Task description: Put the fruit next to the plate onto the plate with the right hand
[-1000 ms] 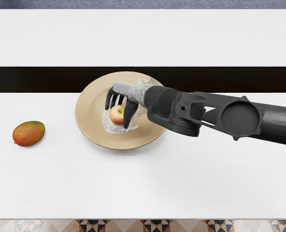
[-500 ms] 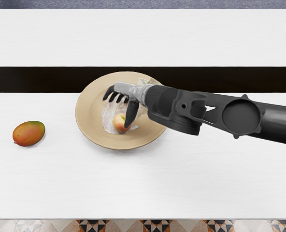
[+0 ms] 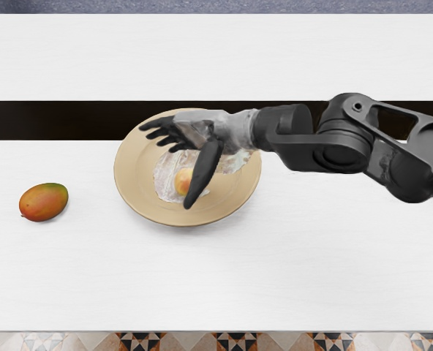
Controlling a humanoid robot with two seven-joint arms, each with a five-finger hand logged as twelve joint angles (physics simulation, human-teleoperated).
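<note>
The fingers (image 3: 160,132) of the right hand (image 3: 194,135) are spread wide and hold nothing. Four of them fan out toward the far-left part of the plate. The fifth, a long dark digit (image 3: 200,174), points down and toward the near rim.

That digit crosses the right edge of a small round fruit (image 3: 181,179) with yellow-red skin. Whether it touches the fruit or only passes above it cannot be determined from this view. The fruit lies on the plate (image 3: 132,183), near the centre and inside a pale glossy patch whose nature is unclear. With the hand open and the fruit resting on the plate surface, the placing step is judged complete for this fruit.

The right arm (image 3: 348,139) enters from the right edge and reaches across the plate's far-right rim, which accounts for the hand sitting over the plate and not beside it.

A mango (image 3: 44,201) lies on the white counter (image 3: 275,270), well apart from the plate on its left side and untouched. It is judged the only fruit remaining off the plate.

The left arm is not visible.

No brand, label or readable writing appears on the fruit, plate, counter or arm.
</note>
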